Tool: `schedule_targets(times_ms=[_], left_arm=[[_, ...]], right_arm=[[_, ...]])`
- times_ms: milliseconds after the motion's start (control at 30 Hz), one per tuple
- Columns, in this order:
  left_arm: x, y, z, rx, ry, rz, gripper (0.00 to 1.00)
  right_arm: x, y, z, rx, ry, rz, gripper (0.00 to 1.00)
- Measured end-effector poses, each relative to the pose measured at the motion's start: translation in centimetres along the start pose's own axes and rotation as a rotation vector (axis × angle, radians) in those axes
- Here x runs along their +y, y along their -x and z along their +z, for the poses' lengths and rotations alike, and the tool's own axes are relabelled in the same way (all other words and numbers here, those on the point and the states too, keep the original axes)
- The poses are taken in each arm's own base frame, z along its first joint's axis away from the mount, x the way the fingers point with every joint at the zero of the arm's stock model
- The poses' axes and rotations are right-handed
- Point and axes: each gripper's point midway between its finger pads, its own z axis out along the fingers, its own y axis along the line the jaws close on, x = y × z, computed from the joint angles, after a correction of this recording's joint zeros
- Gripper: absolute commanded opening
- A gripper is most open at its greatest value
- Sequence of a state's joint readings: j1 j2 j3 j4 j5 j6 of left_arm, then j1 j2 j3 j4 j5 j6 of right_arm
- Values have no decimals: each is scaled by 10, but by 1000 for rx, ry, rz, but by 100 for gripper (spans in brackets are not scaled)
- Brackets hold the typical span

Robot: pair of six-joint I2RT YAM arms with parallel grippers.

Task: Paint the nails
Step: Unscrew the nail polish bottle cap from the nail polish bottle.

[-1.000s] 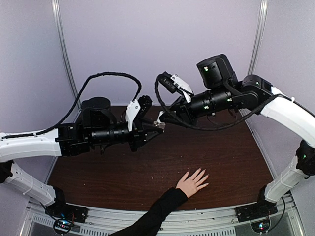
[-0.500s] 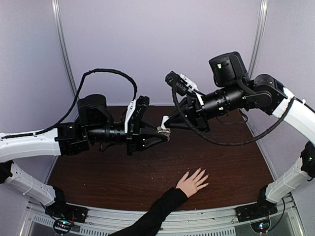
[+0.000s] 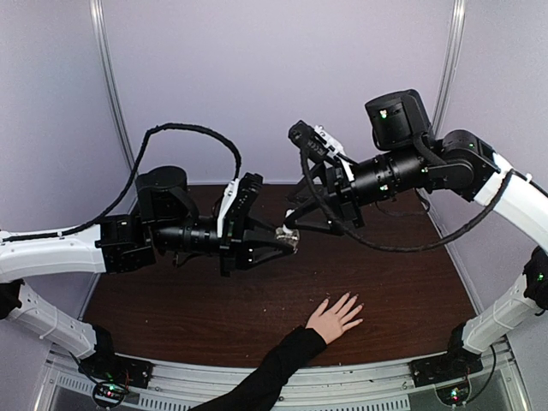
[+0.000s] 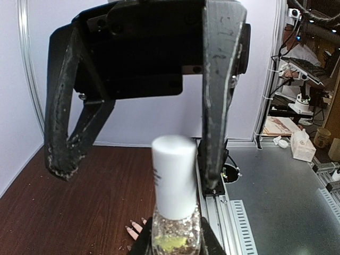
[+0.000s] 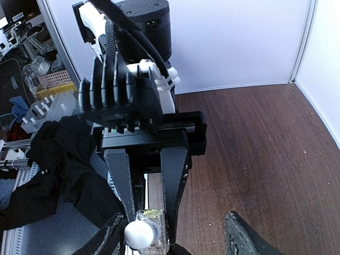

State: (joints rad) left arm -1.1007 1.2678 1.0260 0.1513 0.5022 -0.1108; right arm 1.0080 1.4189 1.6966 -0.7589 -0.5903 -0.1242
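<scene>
Since half a second ago the right gripper (image 3: 292,223) has opened. Its fingers (image 4: 215,106) now stand wide, one on each side of the white cap (image 4: 173,175) without touching it, where before they were pinched shut. A second ago that arm was lower and further toward 9 o'clock; it has since lifted and pulled back toward 3 o'clock. The left gripper (image 3: 287,240) has eased slightly toward 3 o'clock and keeps its fingers (image 5: 172,180) clamped narrow on the clear glass bottle (image 4: 175,236), which holds glittery polish with a yellowish patch. The bottle is in the air above the middle of the bench (image 3: 411,274).

The hand (image 3: 334,318) has not moved. It lies flat on the dark wood near the 6 o'clock edge, at about 5 o'clock from the bottle and well apart from it. A black sleeve (image 3: 274,368) runs off toward 7 o'clock, and the five fingers are spread toward 2 o'clock. The nails (image 3: 354,300) are tiny pale tips; any polish on them is too small to tell.
</scene>
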Motion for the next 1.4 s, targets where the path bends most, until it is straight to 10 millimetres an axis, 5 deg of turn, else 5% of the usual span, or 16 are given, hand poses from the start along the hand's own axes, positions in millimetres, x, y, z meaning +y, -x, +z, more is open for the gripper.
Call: schedule_targets(times_ms=[367,667,1200,1400], left_arm=[[49,-14,-7,58,287,-7,0],[88,-25,-14,98,512,-10,0],[107,-35,-16,120,613,-15,0],[110,-35,-18,119,634,-15,0]], right_arm=[[-26,-1,-2,-3,-154,176,60],[-71,-17,10,26,-371,341,52],[-93,-18,21,-18,-452,448,37],[-95,-19,26,-27,-451,472,22]])
